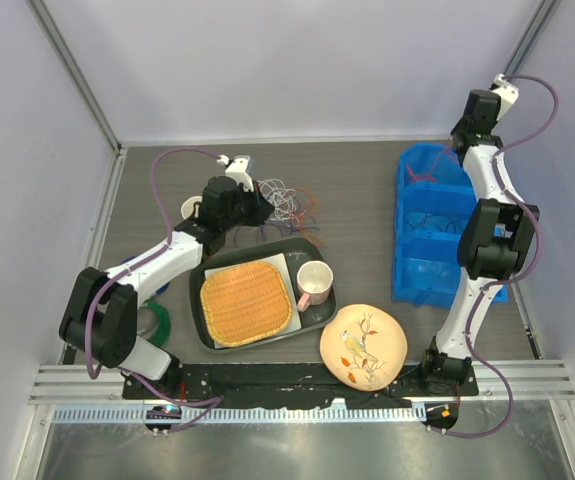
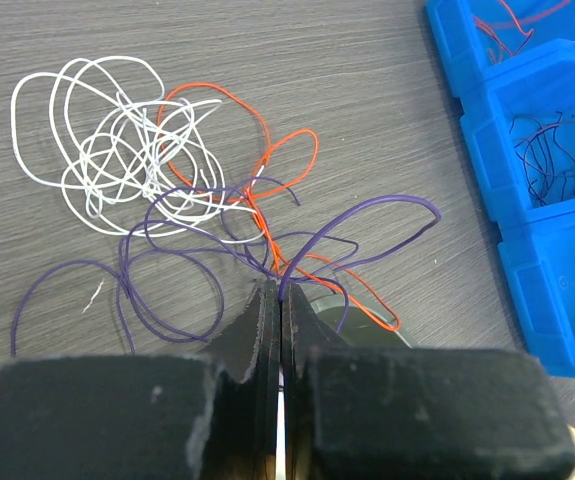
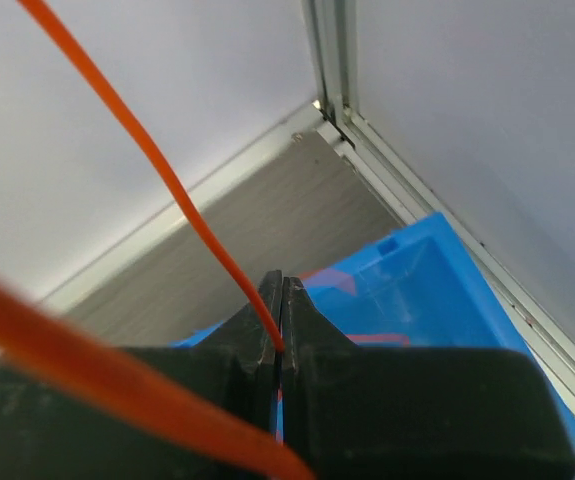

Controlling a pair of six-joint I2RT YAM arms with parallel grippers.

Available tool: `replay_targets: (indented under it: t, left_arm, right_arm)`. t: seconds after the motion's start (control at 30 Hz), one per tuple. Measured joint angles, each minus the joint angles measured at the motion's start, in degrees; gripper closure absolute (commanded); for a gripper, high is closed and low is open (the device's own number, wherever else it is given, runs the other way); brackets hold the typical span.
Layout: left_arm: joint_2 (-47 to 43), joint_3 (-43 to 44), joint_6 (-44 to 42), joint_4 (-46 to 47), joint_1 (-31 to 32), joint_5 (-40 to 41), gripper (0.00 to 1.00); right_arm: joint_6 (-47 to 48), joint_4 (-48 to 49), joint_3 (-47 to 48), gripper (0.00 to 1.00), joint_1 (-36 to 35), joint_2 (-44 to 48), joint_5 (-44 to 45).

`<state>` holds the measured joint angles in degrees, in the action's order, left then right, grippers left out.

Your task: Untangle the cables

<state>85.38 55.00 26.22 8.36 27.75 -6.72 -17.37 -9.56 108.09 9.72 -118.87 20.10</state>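
The cables (image 2: 182, 190) lie in a loose tangle on the grey table: white loops (image 2: 107, 140) on the left, an orange strand (image 2: 285, 150) in the middle, and purple loops (image 2: 172, 265) in front. My left gripper (image 2: 275, 292) is shut on a purple strand (image 2: 367, 212) at the near edge of the tangle. From above, this gripper (image 1: 260, 207) sits just left of the bunch (image 1: 289, 205). My right gripper (image 3: 282, 285) is raised over the blue bins (image 3: 417, 290), shut on an orange cable (image 3: 167, 180) that rises to the upper left.
Blue bins (image 1: 429, 230) stand at the right; two compartments hold red (image 2: 507, 25) and purple (image 2: 557, 160) wires. A dark tray (image 1: 205, 272) with a woven mat (image 1: 247, 303) and a pink mug (image 1: 314, 283) is near the cables. Also here: a bird plate (image 1: 363, 345) and a green tape ring (image 1: 159, 322).
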Motion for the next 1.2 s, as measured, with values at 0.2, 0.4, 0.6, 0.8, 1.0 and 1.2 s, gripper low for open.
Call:
replay_targets:
  t: [0.2, 0.4, 0.6, 0.8, 1.0, 1.2]
  left_arm:
    - [0.0, 0.0, -0.11, 0.0, 0.0, -0.52, 1.0]
    - [0.0, 0.0, -0.09, 0.0, 0.0, -1.09, 1.0]
    - [0.0, 0.0, -0.09, 0.0, 0.0, -1.14, 1.0]
    - [0.0, 0.02, -0.07, 0.0, 0.0, -1.31, 1.0]
    - [0.26, 0.31, 0.33, -0.07, 0.0, -1.55, 1.0]
    - [1.25, 2.75, 1.27, -0.57, 0.0, -2.73, 1.0]
  right_arm:
    - [-1.51, -0.15, -5.97, 0.99, 2.23, 1.73, -0.63]
    - [-1.66, 0.13, -8.68, 0.86, 2.8, 7.89, 0.15]
    - [-1.46, 1.01, -8.37, 0.72, 2.62, 10.29, -0.2]
    - [-0.79, 0.15, -8.41, 0.51, 2.6, 10.23, -1.62]
    - [1.11, 0.66, -11.04, 0.32, 2.62, 11.41, -5.49]
    - [9.51, 3.85, -19.23, 0.2, 2.1, 17.57, -28.94]
